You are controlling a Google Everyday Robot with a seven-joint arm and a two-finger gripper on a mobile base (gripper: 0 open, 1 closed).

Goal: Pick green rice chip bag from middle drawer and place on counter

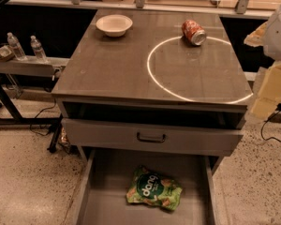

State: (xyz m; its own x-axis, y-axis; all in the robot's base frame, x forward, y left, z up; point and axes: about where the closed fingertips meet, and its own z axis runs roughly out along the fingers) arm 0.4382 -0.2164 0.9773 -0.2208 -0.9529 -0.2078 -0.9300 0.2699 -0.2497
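The green rice chip bag [154,189] lies flat on the floor of the open middle drawer [107,210], right of its centre, with the dark "dang" logo facing up. The counter [117,64] is the glossy grey-brown top above, marked with a thin white ring [150,69]. My gripper [268,93] shows as pale cream parts at the right edge of the view, beside the counter's right side and well above and to the right of the bag. It holds nothing that I can see.
A white bowl [114,25] stands at the counter's back left. A red-orange soda can [193,32] lies on its side on the ring's far edge. A grey drawer front with a dark handle [151,138] sits above the open drawer. Water bottles [37,48] stand on a side shelf at the left.
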